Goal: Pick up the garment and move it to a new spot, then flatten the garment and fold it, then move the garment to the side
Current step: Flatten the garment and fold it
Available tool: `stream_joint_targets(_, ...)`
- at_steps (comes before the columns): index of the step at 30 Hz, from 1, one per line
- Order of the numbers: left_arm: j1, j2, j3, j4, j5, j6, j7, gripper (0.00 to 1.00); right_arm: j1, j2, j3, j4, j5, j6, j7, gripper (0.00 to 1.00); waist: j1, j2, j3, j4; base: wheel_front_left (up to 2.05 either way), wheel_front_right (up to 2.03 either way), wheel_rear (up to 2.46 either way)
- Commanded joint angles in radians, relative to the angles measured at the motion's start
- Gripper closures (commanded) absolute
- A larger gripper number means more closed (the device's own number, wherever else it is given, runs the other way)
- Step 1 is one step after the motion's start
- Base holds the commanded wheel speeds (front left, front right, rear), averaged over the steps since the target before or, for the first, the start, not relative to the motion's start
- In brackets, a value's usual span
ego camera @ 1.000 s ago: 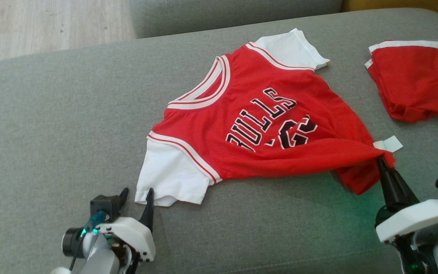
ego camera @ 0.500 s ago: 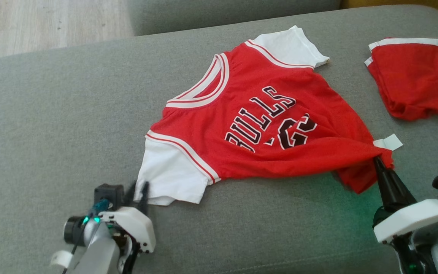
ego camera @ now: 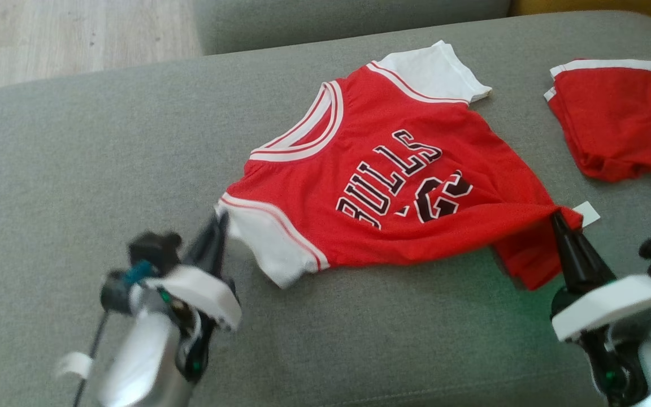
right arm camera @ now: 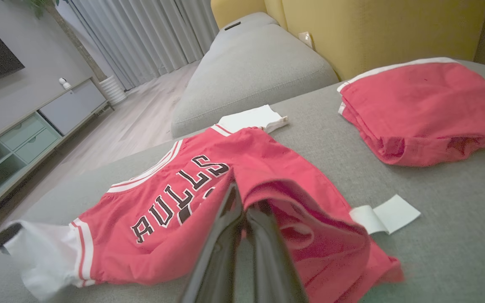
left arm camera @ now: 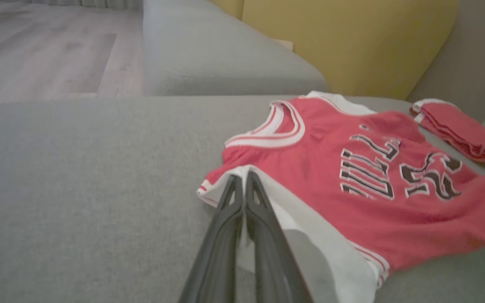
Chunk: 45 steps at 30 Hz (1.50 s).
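Note:
The garment (ego camera: pixel 393 186) is a red jersey with white sleeves and black lettering, lying on the grey sofa cushion (ego camera: pixel 77 158). My left gripper (ego camera: pixel 221 217) is shut on its near white sleeve (ego camera: pixel 263 243) and holds that corner lifted off the cushion. In the left wrist view the garment (left arm camera: pixel 352 176) lies ahead, and the left gripper (left arm camera: pixel 242 176) pinches the sleeve edge between closed fingers. My right gripper (ego camera: pixel 556 217) is shut on the red hem at the lower right. The right wrist view shows the garment (right arm camera: pixel 175 202) draped over the right gripper (right arm camera: pixel 242 202).
A folded red piece with white trim (ego camera: pixel 619 121) lies at the cushion's far right, also seen as a red pile (right arm camera: pixel 427 109). A white label (ego camera: pixel 585 213) sticks out by the hem. Wooden floor (ego camera: pixel 48 34) lies beyond the cushion, a yellow backrest (left arm camera: pixel 352 38) behind.
My left gripper closed on the white sleeve and moved up and forward, lifting the sleeve. The right gripper rose slightly with the hem.

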Motion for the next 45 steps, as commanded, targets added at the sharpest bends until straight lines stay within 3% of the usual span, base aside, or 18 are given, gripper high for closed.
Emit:
stream_joint_targets(1,-0.016,0.013,0.052,-0.079,-0.016,-0.004,-0.013,1.0,-0.051,-0.029,0.024,-0.038,-0.004,-0.001,0.005,1.0,0.0,0.0,-0.003,0.0,0.0,0.0,0.0)
stream_joint_targets(8,-0.044,0.01,0.141,-0.282,-0.127,-0.02,-0.013,1.0,-0.174,-0.058,0.063,-0.058,0.038,-0.001,0.058,1.0,0.0,0.0,-0.018,-0.004,0.0,0.0,0.0)
stream_joint_targets(19,-0.342,0.056,0.262,-0.321,-0.381,-0.022,0.03,1.0,-0.588,-0.06,0.091,-0.018,0.159,-0.001,0.191,1.0,0.0,0.0,-0.083,-0.009,0.0,0.0,0.0)
stream_joint_targets(23,-0.443,0.081,0.326,-0.346,-0.425,0.008,0.043,1.0,-0.708,-0.041,0.087,0.035,0.172,-0.001,0.193,1.0,0.0,0.0,-0.107,-0.007,0.0,0.0,0.0)
stream_joint_targets(31,-0.454,0.099,0.378,-0.468,-0.473,0.063,0.099,1.0,-0.715,-0.023,0.068,0.049,0.18,-0.001,0.224,1.0,0.0,0.0,-0.127,0.01,0.0,0.0,0.0)
stream_joint_targets(39,-0.388,0.155,0.33,-0.588,-0.449,0.106,0.265,1.0,-0.649,-0.009,0.011,-0.056,0.135,-0.001,0.35,1.0,0.0,0.0,-0.049,0.014,0.0,0.0,0.0)
stream_joint_targets(45,-0.523,0.201,0.286,-0.523,-0.427,0.098,0.341,1.0,-0.765,0.027,-0.057,-0.024,0.06,-0.001,0.412,1.0,0.0,0.0,0.128,0.016,0.0,0.0,0.0)
